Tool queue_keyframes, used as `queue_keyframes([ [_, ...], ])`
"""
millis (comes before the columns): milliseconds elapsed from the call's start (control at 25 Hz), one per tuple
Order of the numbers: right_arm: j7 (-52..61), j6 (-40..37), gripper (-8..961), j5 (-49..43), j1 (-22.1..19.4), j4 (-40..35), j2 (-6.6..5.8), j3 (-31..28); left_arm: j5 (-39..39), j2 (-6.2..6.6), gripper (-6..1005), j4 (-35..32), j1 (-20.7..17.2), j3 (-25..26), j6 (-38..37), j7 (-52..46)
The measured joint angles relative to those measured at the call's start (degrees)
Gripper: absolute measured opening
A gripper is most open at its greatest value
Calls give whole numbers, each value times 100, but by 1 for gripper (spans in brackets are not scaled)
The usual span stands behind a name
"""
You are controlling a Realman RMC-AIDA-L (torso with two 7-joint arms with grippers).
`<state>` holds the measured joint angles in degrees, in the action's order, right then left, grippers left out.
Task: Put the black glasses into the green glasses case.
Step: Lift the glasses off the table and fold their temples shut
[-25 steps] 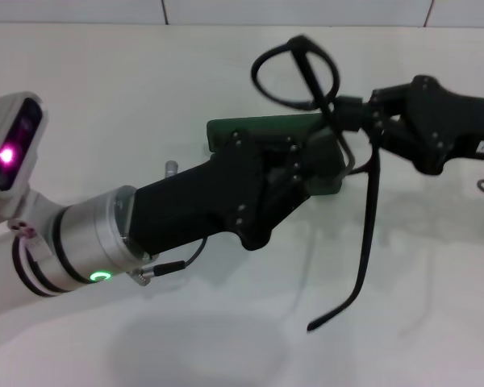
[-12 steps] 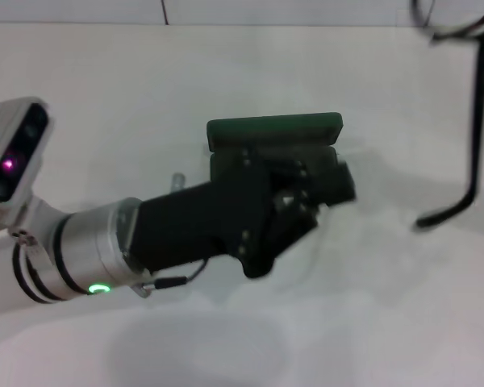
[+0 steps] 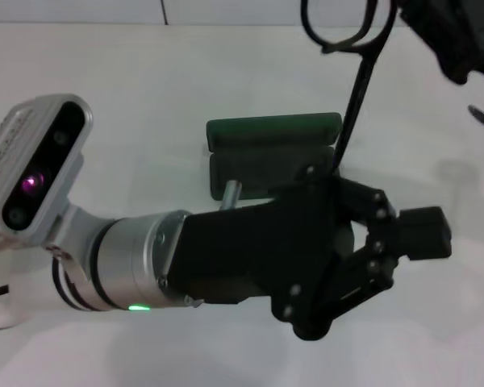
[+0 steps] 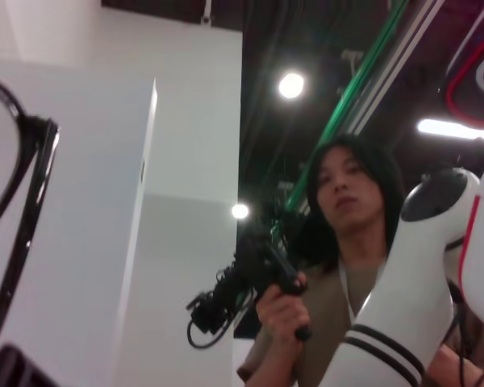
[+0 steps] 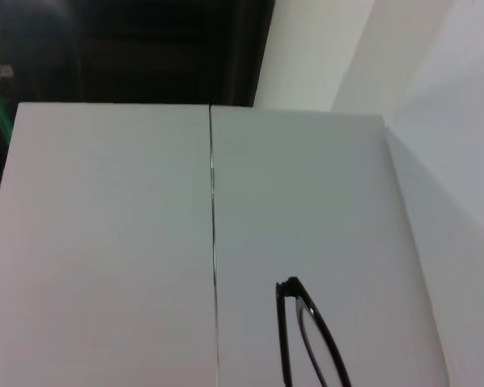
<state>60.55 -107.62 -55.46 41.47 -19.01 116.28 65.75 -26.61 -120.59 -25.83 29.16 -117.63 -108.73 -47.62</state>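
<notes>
Two arms show in the head view, the left nearest. The left gripper (image 3: 436, 234) hangs low in the foreground, above the table (image 3: 105, 89) and in front of the case (image 3: 274, 133), its fingers (image 3: 423, 232) closed together with nothing between them. Beyond it the green case lies open on the table, lid raised toward the far side, partly hidden by the gripper's body. Farther off, at the upper right, the right gripper (image 3: 403, 16) holds the glasses (image 3: 343, 28) up in the air, pinched at the frame; one temple arm hangs down toward the case's right end. Whether its tip touches the case cannot be told.
</notes>
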Motion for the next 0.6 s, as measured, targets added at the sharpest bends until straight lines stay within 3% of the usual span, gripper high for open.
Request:
queue_keyframes([
  [600,-299,483,36,251,-178,55,0,995,928,13,41,141,-459,-7,-115,-54],
])
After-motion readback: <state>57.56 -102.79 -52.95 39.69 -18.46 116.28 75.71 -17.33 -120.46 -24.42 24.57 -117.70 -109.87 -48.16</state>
